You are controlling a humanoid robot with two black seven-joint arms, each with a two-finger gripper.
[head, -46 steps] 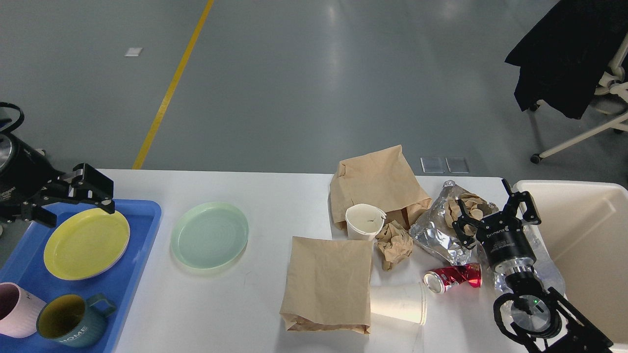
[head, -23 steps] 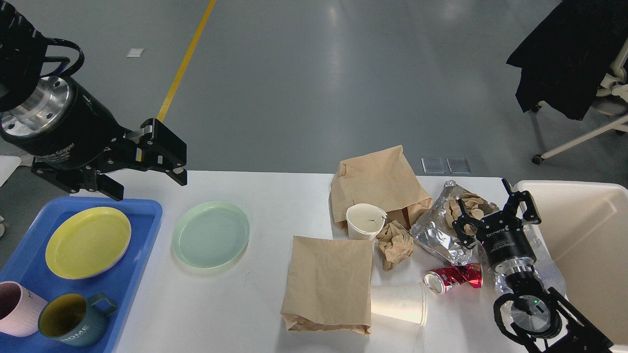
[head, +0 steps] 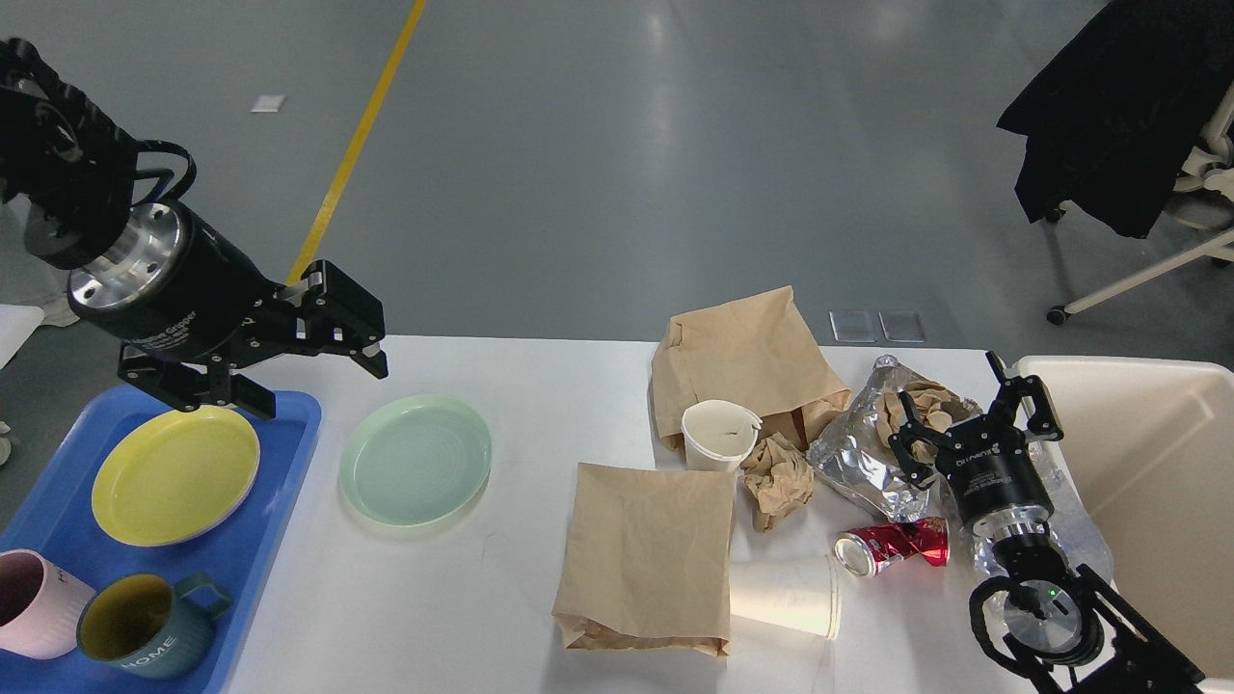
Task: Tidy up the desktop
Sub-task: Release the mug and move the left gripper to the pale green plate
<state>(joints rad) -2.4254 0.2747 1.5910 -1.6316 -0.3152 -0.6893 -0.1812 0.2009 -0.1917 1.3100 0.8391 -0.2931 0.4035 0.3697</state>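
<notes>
**Left arm swings over from the tray toward the green plate**

Since a second ago the left gripper (head: 313, 371) has moved rightward; it now hangs with its fingers spread wide and empty, above the tray's far right corner and just short of the green plate (head: 415, 460). The right arm has barely shifted.

Largest first: the desktop (head: 482, 598), a white tabletop filling the lower part of the view, carries everything. Beyond it lies grey floor with a yellow line (head: 352, 154), and a chair draped in black cloth (head: 1123, 106) at the far right. The cream bin (head: 1157, 482) stands at the table's right end, presumably for rubbish; the blue tray (head: 255, 549) at the left already holds the yellow plate, a pink cup (head: 29, 607) and a teal mug (head: 145, 631), so crockery seems sorted there. The green plate, still on bare table, is probably next.

Litter clusters right of centre: two brown paper bags (head: 646, 554), a foil wrapper (head: 868, 463), two paper cups, one lying on its side (head: 786, 598), a crumpled paper ball (head: 776, 477), a crushed red can (head: 892, 545). The right gripper (head: 974, 414) sits open over the foil wrapper beside the bin, holding nothing.
</notes>
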